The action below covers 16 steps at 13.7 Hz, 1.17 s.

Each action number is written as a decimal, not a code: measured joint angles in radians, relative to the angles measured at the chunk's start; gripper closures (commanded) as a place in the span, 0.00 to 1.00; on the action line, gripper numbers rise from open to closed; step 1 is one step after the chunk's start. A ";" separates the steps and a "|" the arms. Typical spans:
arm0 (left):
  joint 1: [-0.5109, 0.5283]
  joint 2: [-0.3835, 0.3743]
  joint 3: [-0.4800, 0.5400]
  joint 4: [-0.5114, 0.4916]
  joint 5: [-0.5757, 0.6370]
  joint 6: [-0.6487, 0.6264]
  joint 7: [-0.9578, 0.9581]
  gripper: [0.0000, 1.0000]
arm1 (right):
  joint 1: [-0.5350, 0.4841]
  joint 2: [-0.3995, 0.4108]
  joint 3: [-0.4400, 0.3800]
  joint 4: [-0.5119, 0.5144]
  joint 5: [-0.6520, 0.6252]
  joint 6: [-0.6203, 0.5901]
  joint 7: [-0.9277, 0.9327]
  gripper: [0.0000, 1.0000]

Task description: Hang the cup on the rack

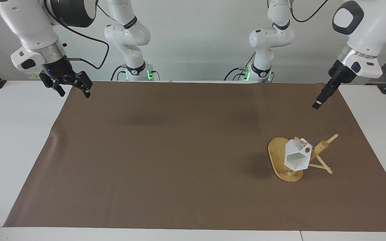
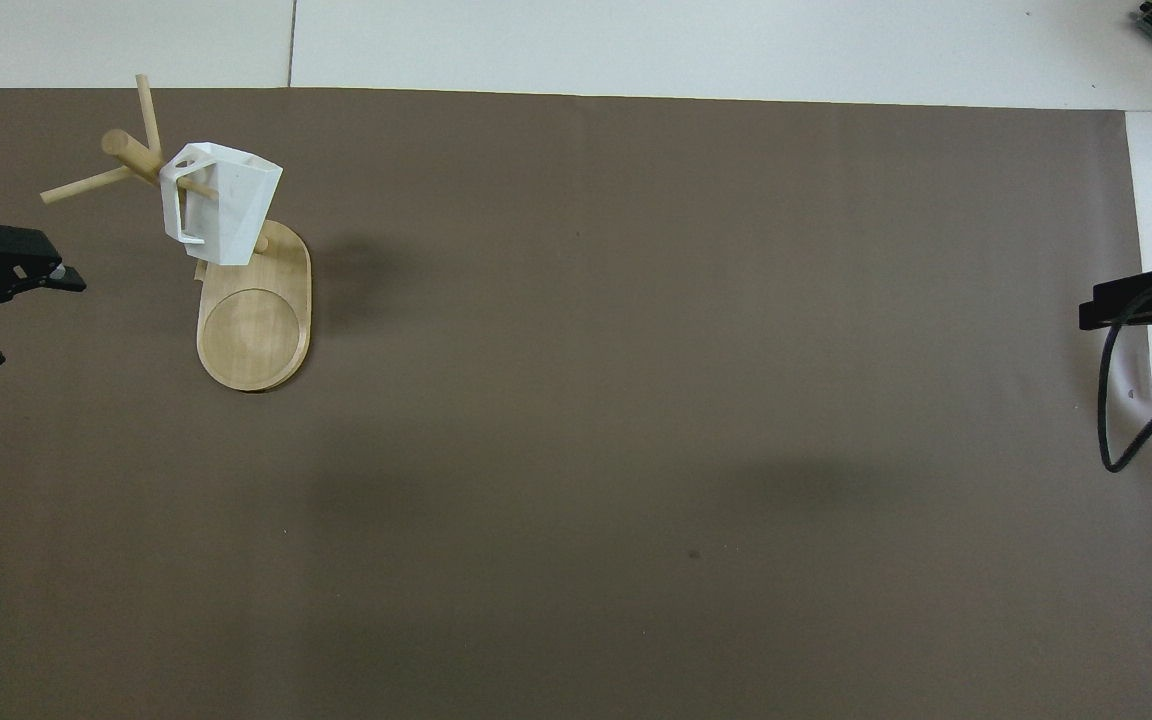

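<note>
The cup [image 1: 297, 157] hangs on the rack [image 1: 285, 160], with one thin peg passing through the hole of its handle. Its open mouth is tilted away from the robots and a little downward. The rack stands on the brown mat [image 1: 179, 150] toward the left arm's end of the table, and its oval base stretches from the post toward the robots.

The left gripper [image 2: 6, 305] is the nearer one. It is up in the air over the edge of the mat, beside the rack, and it touches nothing. In the overhead view its two fingers stand spread apart with nothing between them. So the cup seems to hold on the peg alone, and I judge that no grasp is left to do.

The right gripper [image 1: 70, 85] waits over the side edge of the mat at the right arm's end, well apart from the rack, with its fingers also spread and empty.

In the facing view the left gripper shows only as one narrow dark bar. In the overhead view it is partly cut off by the edge. The cup hides where the peg meets the post.
</note>
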 measured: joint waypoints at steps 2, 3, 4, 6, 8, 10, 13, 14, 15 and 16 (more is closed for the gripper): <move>-0.039 -0.011 0.013 0.006 0.048 -0.027 0.164 0.00 | 0.000 0.000 0.000 0.000 0.000 0.000 0.000 0.00; -0.070 -0.016 0.030 0.011 0.076 -0.045 0.246 0.00 | 0.000 0.000 0.001 0.000 0.000 0.000 0.000 0.00; -0.089 -0.022 0.041 0.013 0.097 -0.056 0.326 0.00 | 0.000 0.000 0.002 0.000 0.000 0.000 0.000 0.00; -0.099 -0.029 0.049 0.019 0.148 -0.084 0.457 0.00 | 0.000 0.000 0.002 0.000 0.000 0.000 0.000 0.00; -0.101 -0.028 0.049 0.046 0.177 -0.134 0.508 0.00 | 0.000 0.000 0.002 0.000 0.000 0.000 0.000 0.00; -0.111 -0.016 0.047 0.099 0.179 -0.189 0.520 0.00 | 0.000 0.000 0.002 0.000 0.000 0.000 0.000 0.00; -0.120 0.011 0.044 0.171 0.175 -0.249 0.520 0.00 | 0.000 0.000 0.002 0.000 0.000 0.000 0.000 0.00; -0.120 0.015 0.044 0.179 0.164 -0.252 0.520 0.00 | 0.000 0.000 0.002 0.000 0.000 0.000 0.000 0.00; -0.120 0.015 0.044 0.182 0.151 -0.252 0.520 0.00 | 0.000 0.000 0.002 0.000 0.000 0.000 0.000 0.00; -0.120 0.015 0.044 0.183 0.144 -0.252 0.520 0.00 | 0.000 0.000 0.002 0.000 0.000 0.000 0.000 0.00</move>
